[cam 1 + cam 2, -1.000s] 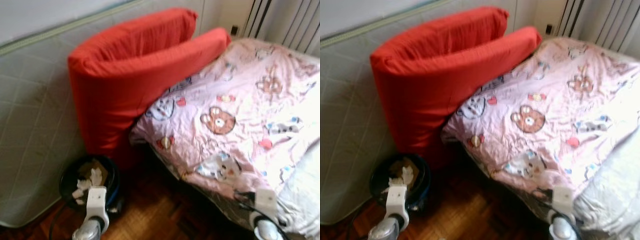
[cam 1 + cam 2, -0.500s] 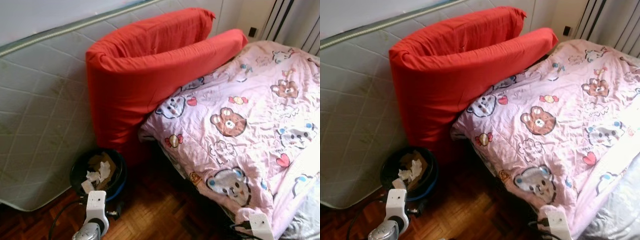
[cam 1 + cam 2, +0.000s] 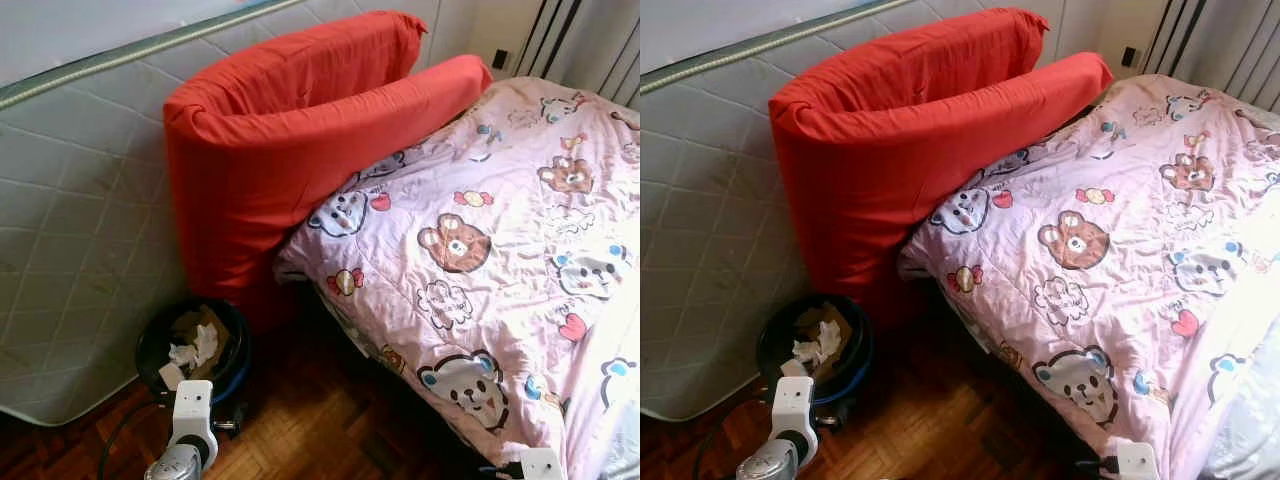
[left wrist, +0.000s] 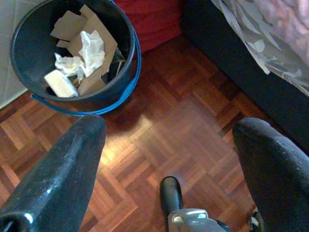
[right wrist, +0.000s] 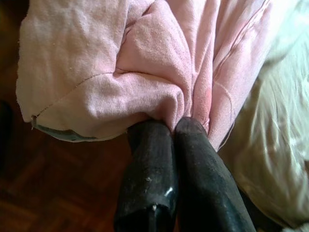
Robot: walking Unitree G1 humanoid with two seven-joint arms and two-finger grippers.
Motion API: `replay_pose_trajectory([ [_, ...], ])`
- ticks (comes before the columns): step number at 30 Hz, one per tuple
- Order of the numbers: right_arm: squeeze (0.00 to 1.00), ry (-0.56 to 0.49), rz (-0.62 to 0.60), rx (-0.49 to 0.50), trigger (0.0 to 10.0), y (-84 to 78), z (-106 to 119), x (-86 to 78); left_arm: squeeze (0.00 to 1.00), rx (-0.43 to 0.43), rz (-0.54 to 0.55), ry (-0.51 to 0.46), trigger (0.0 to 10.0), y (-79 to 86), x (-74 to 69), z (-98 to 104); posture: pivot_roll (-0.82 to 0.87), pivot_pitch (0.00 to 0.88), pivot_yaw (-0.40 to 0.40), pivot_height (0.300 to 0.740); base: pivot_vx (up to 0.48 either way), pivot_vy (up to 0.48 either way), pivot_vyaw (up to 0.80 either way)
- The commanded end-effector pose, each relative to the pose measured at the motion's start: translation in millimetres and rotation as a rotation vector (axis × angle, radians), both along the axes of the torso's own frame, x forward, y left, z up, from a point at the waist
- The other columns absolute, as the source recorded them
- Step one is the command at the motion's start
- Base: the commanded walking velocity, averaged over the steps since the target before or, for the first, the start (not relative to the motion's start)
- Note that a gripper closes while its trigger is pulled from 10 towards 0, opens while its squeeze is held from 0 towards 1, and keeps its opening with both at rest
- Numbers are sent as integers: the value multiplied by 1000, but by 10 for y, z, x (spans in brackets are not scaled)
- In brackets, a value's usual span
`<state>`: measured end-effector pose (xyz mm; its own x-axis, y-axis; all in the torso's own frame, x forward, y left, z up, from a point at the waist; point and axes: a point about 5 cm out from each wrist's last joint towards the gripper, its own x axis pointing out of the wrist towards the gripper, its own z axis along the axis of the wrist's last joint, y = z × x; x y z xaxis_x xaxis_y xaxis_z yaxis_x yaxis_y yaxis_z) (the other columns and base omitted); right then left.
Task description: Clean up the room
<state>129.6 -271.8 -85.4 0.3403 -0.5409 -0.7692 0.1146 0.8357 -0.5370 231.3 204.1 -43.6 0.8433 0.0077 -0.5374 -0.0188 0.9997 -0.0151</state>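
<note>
**Q:** What does the room look like, going left to right?

**A:** Parquet floor (image 3: 330,430) of dark reddish wood runs along the bottom. At nine o'clock a pale quilted mattress (image 3: 70,230) stands on edge against the wall. Just beside it, at about seven o'clock, sits a dark bin (image 3: 192,345) with a blue rim, holding crumpled paper and cardboard scraps. A thick red folded cushion (image 3: 280,150) leans at the centre, between the mattress and the bed. From three to five o'clock spreads a pink blanket (image 3: 480,250) printed with cartoon bears, draped over the bed's edge.

**Q:** And the robot's grippers?

**A:** The left gripper (image 4: 169,145) hangs above the floor near the bin, its two black fingers spread wide and holding nothing. The right gripper (image 5: 178,130) is at five o'clock, low at the bed's corner; its fingers are pressed together, pinching a fold of the pink blanket where the hem bunches above the floor.
</note>
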Motion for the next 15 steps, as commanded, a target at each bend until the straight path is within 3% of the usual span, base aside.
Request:
replay_pose_trajectory([
  [1,0,133,6,3,10000,15,-93,-284,0,3,6,35,10000,32,-68,-48,73,113,27,740,0,0,0],
  [7,0,170,-23,-8,10000,-31,-109,-420,0,3,5,38,10000,30,-74,-52,70,115,27,740,0,0,0],
  [15,0,182,-43,7,10000,-32,-122,-480,0,1,-1,47,10000,15,-92,-69,67,117,28,740,0,0,0],
])
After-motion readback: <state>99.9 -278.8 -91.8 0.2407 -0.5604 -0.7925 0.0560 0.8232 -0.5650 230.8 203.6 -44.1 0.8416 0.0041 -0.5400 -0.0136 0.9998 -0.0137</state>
